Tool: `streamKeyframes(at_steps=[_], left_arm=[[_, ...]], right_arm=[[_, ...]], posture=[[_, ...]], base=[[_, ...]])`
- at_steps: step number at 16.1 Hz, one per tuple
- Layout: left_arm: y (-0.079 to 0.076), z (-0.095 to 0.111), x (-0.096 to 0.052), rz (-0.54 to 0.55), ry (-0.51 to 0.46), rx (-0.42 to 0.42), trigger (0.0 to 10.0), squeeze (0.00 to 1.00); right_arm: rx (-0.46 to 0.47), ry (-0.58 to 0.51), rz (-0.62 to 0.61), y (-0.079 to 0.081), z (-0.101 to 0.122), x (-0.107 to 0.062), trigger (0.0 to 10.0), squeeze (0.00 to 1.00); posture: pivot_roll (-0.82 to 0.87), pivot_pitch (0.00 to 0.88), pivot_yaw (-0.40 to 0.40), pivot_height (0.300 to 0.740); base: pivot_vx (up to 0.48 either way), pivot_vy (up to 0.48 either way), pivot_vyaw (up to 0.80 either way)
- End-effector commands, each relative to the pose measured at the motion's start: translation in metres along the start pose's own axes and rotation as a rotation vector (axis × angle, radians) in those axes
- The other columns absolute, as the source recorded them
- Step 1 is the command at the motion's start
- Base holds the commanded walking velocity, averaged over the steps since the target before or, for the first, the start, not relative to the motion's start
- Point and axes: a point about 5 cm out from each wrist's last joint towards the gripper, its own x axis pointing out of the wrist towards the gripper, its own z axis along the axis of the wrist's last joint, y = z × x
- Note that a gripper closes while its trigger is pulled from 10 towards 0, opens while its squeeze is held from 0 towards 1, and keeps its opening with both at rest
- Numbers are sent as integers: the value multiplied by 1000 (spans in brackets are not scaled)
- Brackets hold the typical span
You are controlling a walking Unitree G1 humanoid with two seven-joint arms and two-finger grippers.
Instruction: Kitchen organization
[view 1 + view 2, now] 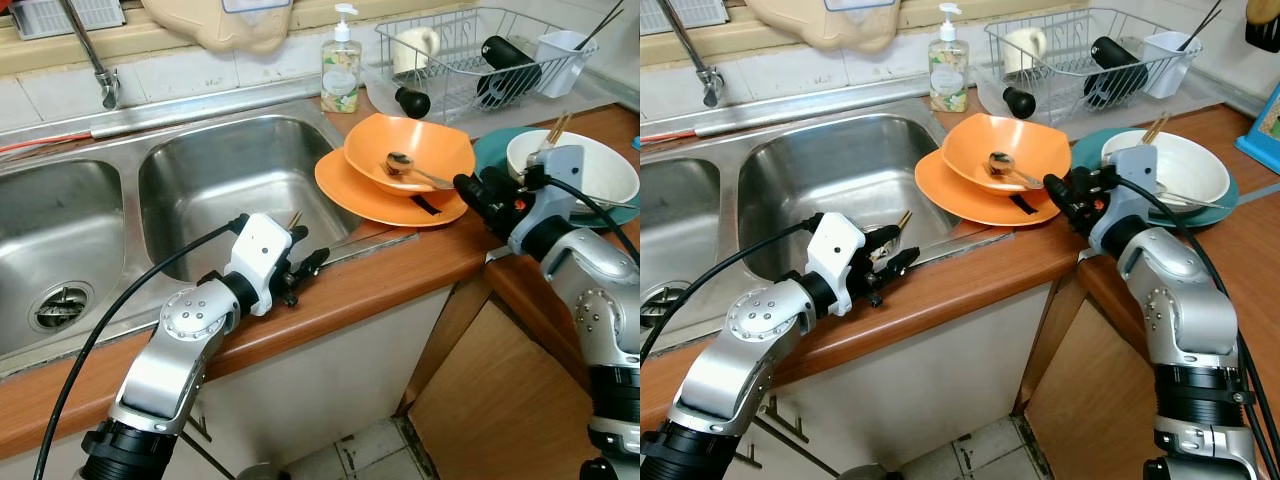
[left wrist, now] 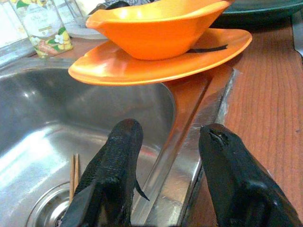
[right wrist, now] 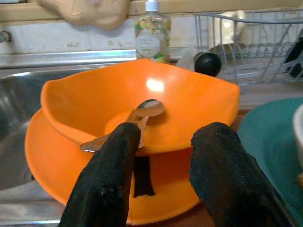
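An orange bowl (image 1: 410, 150) sits on an orange plate (image 1: 345, 190) at the counter's edge beside the right sink basin (image 1: 220, 185). A metal spoon (image 3: 142, 111) lies in the bowl, and a black strip (image 3: 141, 182) lies on the plate under it. My right gripper (image 3: 163, 130) is open and empty, its fingertips just short of the bowl's near rim. My left gripper (image 2: 170, 130) is also open and empty, hovering over the sink's front-right rim. A pair of wooden chopsticks (image 2: 74, 170) lies in the basin near the drain.
A white bowl (image 1: 580, 170) with chopsticks (image 1: 556, 128) rests on a teal plate (image 1: 492, 150) to the right. Behind stand a soap bottle (image 1: 341, 70) and a wire dish rack (image 1: 470, 60) holding cups. A tap (image 1: 95, 60) is at the back left, and a wooden cabinet door (image 1: 500, 400) is shut below.
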Motion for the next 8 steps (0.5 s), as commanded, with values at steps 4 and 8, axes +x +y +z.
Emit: streamKeyframes(at_steps=[4,8], left_arm=[[-1,3,0,-9,-8,24,10000,0],[-1,3,-1,-13,-3,31,10000,0]], right_arm=[[-35,-15,76,12,4,4,10000,0],[-44,11,30,7,-1,7,10000,0]], posture=[[-28,0,56,740],[-27,0,59,740]], base=[[0,0,0],[0,0,0]])
